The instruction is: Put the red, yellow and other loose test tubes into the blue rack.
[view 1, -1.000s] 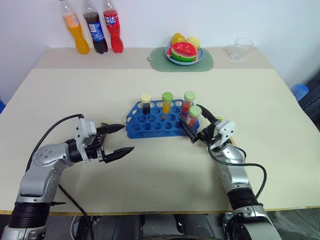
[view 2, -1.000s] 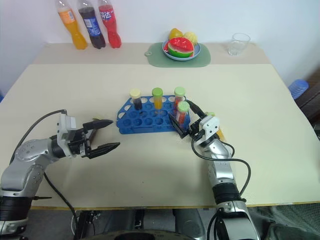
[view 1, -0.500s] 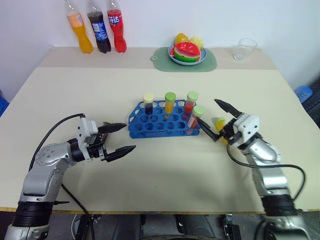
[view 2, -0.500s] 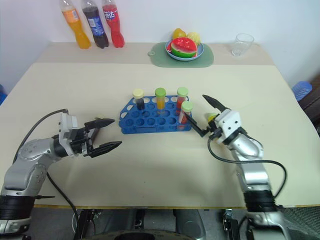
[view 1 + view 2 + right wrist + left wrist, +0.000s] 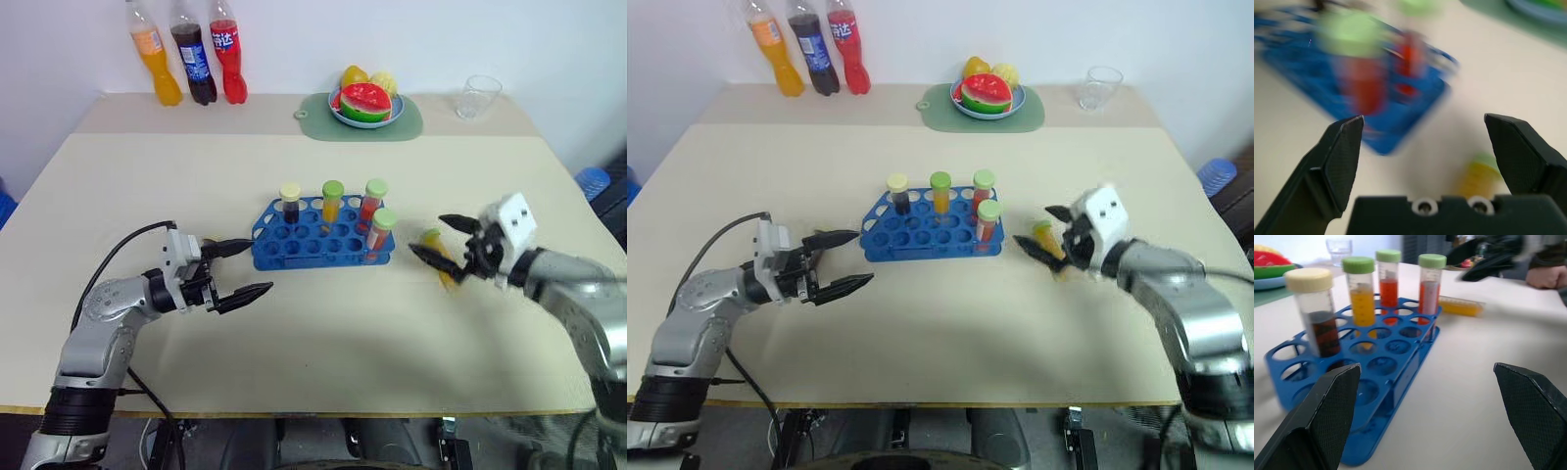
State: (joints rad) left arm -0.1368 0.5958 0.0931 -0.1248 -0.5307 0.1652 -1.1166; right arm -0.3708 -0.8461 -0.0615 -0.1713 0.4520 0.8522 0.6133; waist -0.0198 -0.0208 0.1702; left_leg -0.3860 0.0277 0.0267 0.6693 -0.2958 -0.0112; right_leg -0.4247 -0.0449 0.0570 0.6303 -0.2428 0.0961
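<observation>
The blue rack [image 5: 315, 240] stands mid-table and holds several upright tubes: a dark brown tube with a cream cap [image 5: 290, 202], a yellow tube with a green cap [image 5: 332, 200], and two red tubes with green caps [image 5: 372, 200] [image 5: 380, 231]. Another yellow test tube with a green cap [image 5: 1462, 306] lies flat on the table to the rack's right. My right gripper [image 5: 427, 235] hovers open right over it, and the tube [image 5: 1478, 177] lies between the spread fingers. My left gripper [image 5: 253, 267] is open and empty, just left of the rack.
Three soda bottles [image 5: 188, 61] stand at the back left. A plate of fruit [image 5: 366, 103] rests on a pale green mat, with a clear glass [image 5: 477, 95] at the back right. What looks like a person's hand [image 5: 1547, 276] lies beyond the right gripper.
My right gripper has let go of the front red tube, now standing in the rack, swung away to the right and tipped down over the lying yellow tube. The left gripper kept still.
</observation>
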